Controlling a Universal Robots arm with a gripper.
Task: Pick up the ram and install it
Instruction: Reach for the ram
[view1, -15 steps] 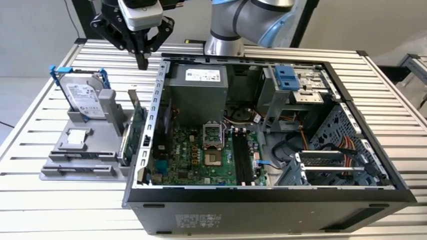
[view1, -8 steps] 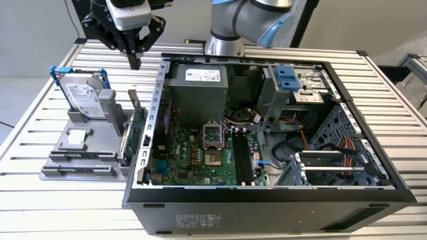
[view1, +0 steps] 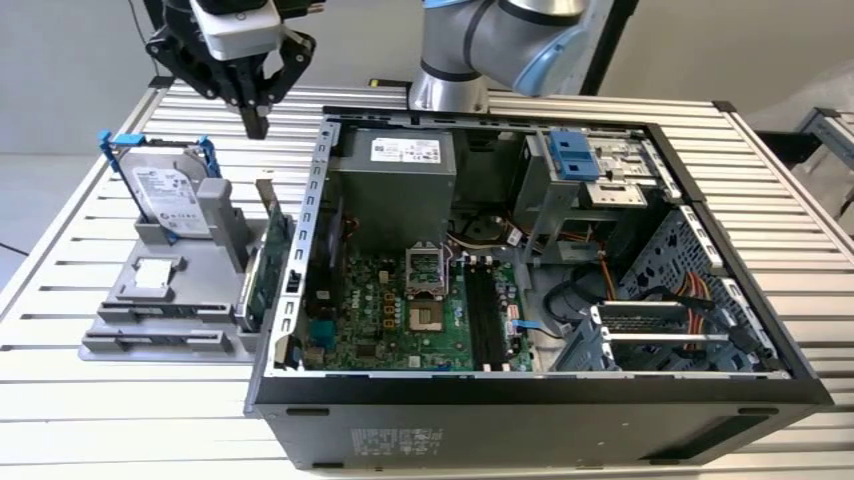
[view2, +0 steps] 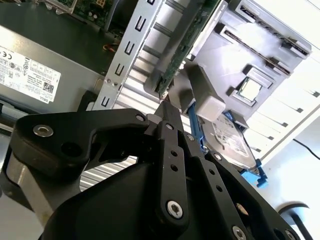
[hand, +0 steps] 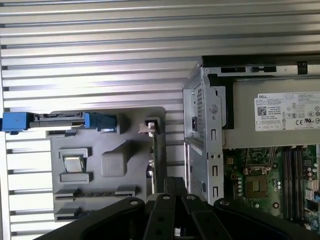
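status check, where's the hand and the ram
Hand shut, empty, above the fixture. Ram on edge in fixture, not picked. Expansion card close beside it.

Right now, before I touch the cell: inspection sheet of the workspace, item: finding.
Surface: slatted metal table bears the open computer case and a gray parts holder.
Job's things: ram, cannot pick it out for sure; motherboard slots look unfilled.
Clutter: hard drive in a blue frame and green card stand in the holder.
Grippers: gripper shut, empty, above the green card, apart from it.
Cables: orange wires inside the case.
Surroundings: plain wall behind the table.
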